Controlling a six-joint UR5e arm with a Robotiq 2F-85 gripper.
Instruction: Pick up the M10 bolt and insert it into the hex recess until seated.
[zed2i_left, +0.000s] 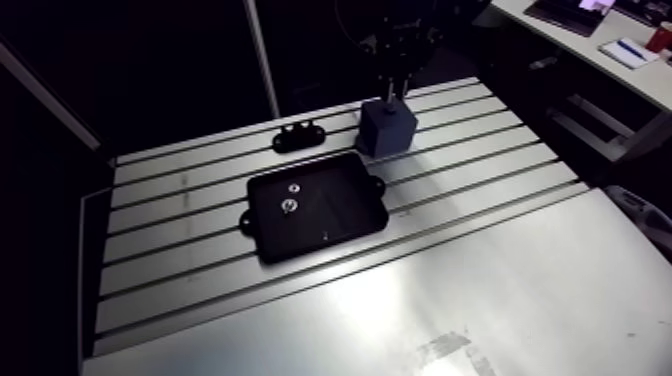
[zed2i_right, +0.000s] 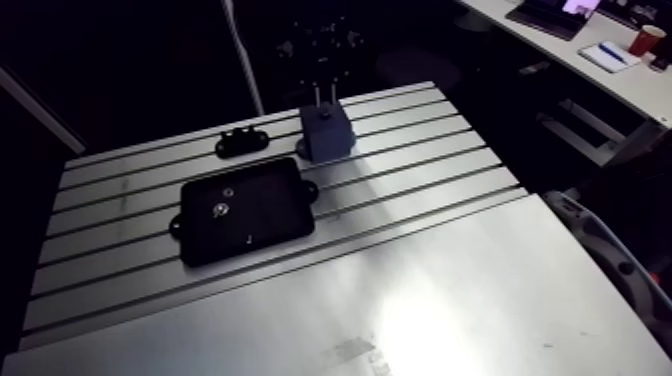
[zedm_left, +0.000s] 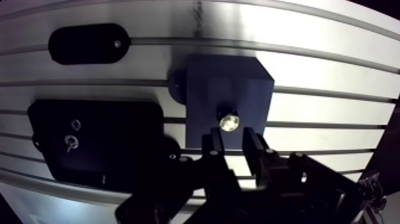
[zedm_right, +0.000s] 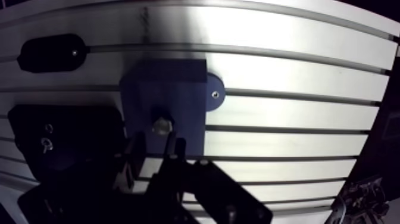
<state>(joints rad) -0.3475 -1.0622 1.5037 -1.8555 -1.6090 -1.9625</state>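
Note:
A dark blue block (zedm_left: 229, 89) stands on the slotted table (zedm_left: 333, 113), with a dark recess in its top face. The shiny M10 bolt (zedm_left: 229, 121) sits at that recess, just ahead of my fingertips. My gripper (zedm_left: 234, 138) is right above the block, its two fingers a narrow gap apart and not closed on the bolt. How deep the bolt sits in the recess is hidden. In the arm view the gripper (zed2i_left: 396, 92) comes straight down onto the block (zed2i_left: 392, 132).
A black tray (zed2i_left: 335, 222) lies beside the block, holding a small metal part (zed2i_left: 288, 206) and another small piece (zed2i_left: 294, 186). A black oval bracket (zed2i_left: 300, 136) lies behind the tray. A smooth plate (zed2i_left: 480, 300) covers the table's near side.

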